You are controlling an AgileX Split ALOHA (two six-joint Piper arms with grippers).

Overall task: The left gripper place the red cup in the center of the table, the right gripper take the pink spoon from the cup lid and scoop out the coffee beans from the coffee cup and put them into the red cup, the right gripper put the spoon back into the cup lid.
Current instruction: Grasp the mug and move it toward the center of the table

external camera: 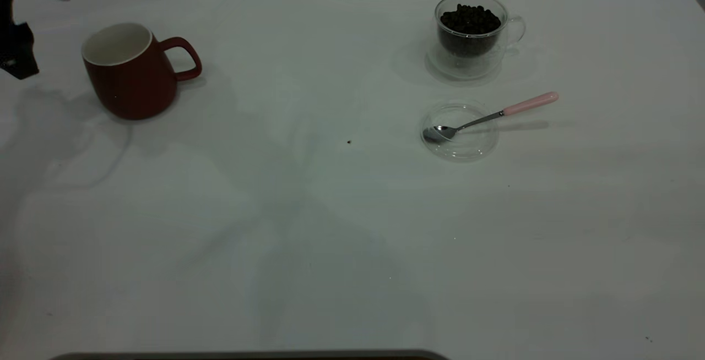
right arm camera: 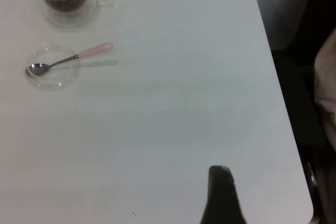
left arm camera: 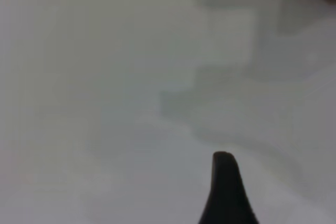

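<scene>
Nearest the exterior camera lies a dark rounded edge point(external camera: 248, 355) along the bottom of the frame, then a broad bare stretch of the table point(external camera: 330, 250). Left gripper point(external camera: 16, 54) sits at the far upper left of the exterior view, just beside the red cup point(external camera: 129, 74) but apart from it; only a black part shows, so cannot tell whether its jaws are apart or together. Cup stands upright, white inside showing nothing in it, loop handle turned toward frame centre; judged not yet moved, since the middle of the table is bare apart from one dark speck point(external camera: 349, 141). Coffee cup point(external camera: 472, 32) stands upper right of centre, filled with coffee beans point(external camera: 470, 18), clear handle pointing to frame right. Cup lid point(external camera: 460, 131) lies just below it, apart from it; the pink spoon point(external camera: 490, 118) rests with its bowl in the lid and its pink handle propped over the rim toward frame right, a free end well placed for a grasp. Right gripper point(right arm camera: 223, 198) shows only as one dark fingertip at the bottom of its wrist view, well apart from spoon and lid; jaw state cannot be told. Table edge falls off at that view's right, with dark shapes beyond point(right arm camera: 315, 77). Nothing stands between either gripper and its target.
</scene>
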